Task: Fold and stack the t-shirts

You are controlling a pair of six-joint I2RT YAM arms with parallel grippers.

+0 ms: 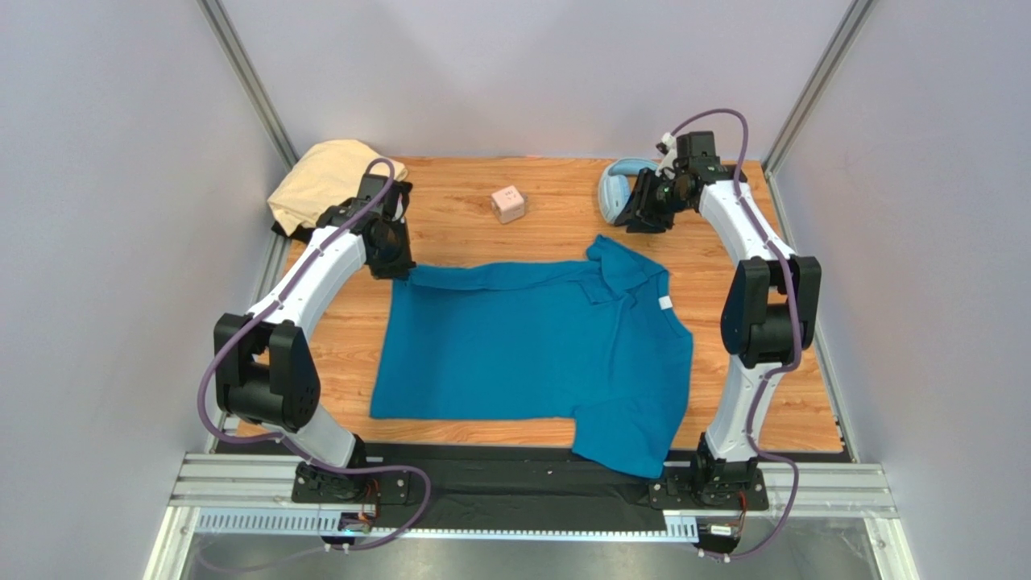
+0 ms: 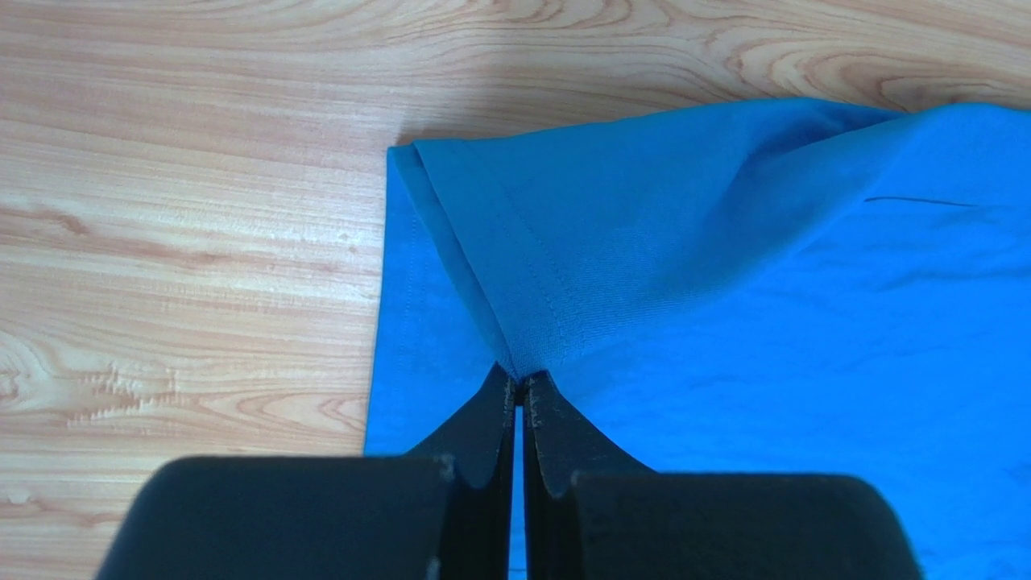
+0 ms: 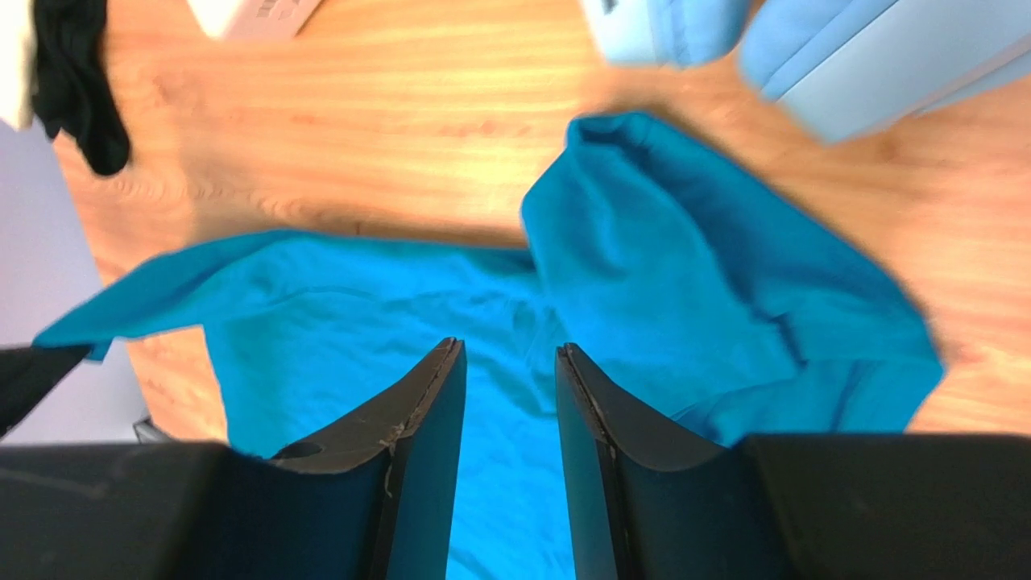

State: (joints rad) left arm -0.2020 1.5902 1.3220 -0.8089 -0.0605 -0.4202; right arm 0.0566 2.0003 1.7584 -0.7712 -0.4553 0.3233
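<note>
The teal t-shirt (image 1: 520, 344) lies flat at the centre of the bench (image 1: 460, 230), its long axis running left to right across the top view. The hem is at the left. The neck, marked by a small white tag (image 1: 664, 302), is at the right. The left end effector (image 2: 518, 417) is closed on the hem corner at the upper left of the garment; the wrist view shows a ridge of cloth pinched at the tips and pulled into a taut crease. The right end effector (image 3: 508, 375) is at the upper right of the top view, jaws parted and holding nothing. The far sleeve lies just below and ahead of it, toward frame centre, so this arm is the nearer one for any grasp on the neck end. The near sleeve spills toward the bottom right, beside the right arm's base. The cloth is a soft, matte knit, limp, with stitched hems and shallow wrinkles; it will likely sag and slide rather than keep an edge. The bench is smooth wood grain. A pale tan t-shirt (image 1: 317, 179) sits bunched at the upper left corner. A dark cloth (image 3: 73, 85) at the upper left of the right wrist view may be the black t-shirt, though too little shows to confirm. Light-blue headphones (image 1: 620, 187) sit just beside the right end effector, and a pink cube (image 1: 510, 203) stands apart at upper centre.
</note>
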